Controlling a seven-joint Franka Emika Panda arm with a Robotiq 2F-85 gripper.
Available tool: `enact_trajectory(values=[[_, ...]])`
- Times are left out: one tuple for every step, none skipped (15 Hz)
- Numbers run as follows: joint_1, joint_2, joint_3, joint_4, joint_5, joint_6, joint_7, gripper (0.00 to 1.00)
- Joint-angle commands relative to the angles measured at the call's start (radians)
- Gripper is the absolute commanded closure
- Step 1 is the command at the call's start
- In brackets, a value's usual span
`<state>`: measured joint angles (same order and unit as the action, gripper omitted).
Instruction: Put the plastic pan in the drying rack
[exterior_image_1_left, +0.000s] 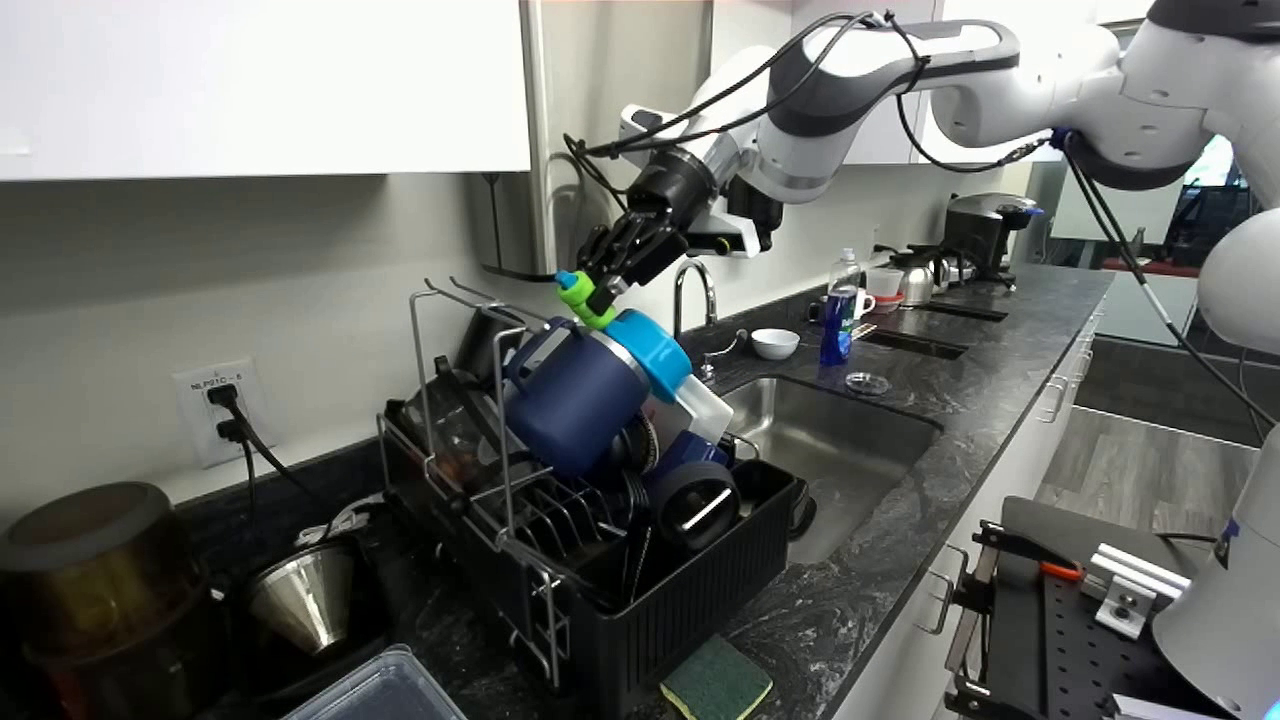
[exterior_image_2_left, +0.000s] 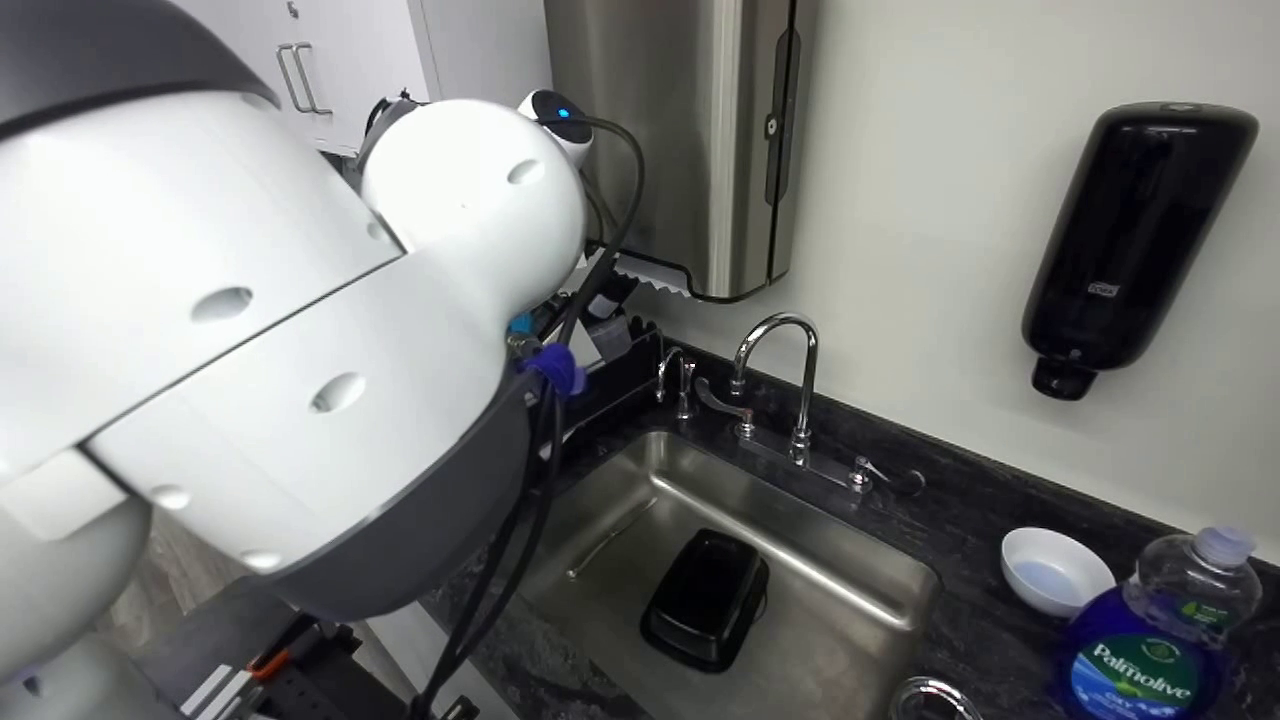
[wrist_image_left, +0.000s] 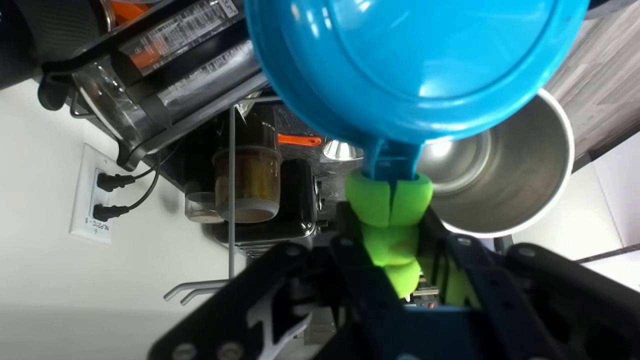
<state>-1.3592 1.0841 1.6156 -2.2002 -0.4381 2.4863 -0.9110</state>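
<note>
One plastic pan (wrist_image_left: 415, 65), judged light, stiff and slick, is held above the drying rack (exterior_image_1_left: 695, 600), gripper (wrist_image_left: 389, 217) clamped on its green handle (wrist_image_left: 390, 245), the soundest hold, contact with the navy pot (exterior_image_1_left: 575, 400) unconfirmed

White-and-grey jointed robot arm (exterior_image_1_left: 1060, 100) outstretched, black two-fingered gripper (wrist_image_left: 390, 230) clamped

In an exterior view a white base column (exterior_image_1_left: 1225, 620) stands at the lower right; above it the arm is bent over, lies nearly level across the top and slopes down leftward at its far end. The rounded white wrist (exterior_image_1_left: 805, 150) is tilted, and the gripper hangs from it at a slant. In the wrist view the two black fingers (wrist_image_left: 352, 245) stand close together, pressed from both sides on what is between them. In an exterior view a large white arm link (exterior_image_2_left: 300, 440) with a dark grey underside fills much of the left, a black cable (exterior_image_2_left: 640, 180) looped beside it
</note>
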Motion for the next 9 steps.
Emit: enact_trajectory(values=[[-0.006, -0.014, -0.01, -0.01, 0.063, -0.002, -0.064, 0.92], [-0.006, -0.013, -0.013, -0.01, 0.073, -0.003, -0.074, 0.92], [-0.006, -0.012, -0.015, -0.01, 0.082, -0.004, -0.082, 0.92], [-0.008, -0.009, -0.018, -0.01, 0.09, -0.005, -0.092, 0.92], [-0.009, -0.005, -0.021, -0.01, 0.1, -0.006, -0.101, 0.92], [-0.009, -0.001, -0.024, -0.009, 0.11, -0.007, -0.112, 0.92], [-0.009, 0.002, -0.028, -0.007, 0.12, -0.01, -0.124, 0.92], [-0.008, 0.006, -0.031, -0.004, 0.128, -0.013, -0.137, 0.92], [-0.007, 0.008, -0.035, -0.001, 0.138, -0.016, -0.15, 0.92]])
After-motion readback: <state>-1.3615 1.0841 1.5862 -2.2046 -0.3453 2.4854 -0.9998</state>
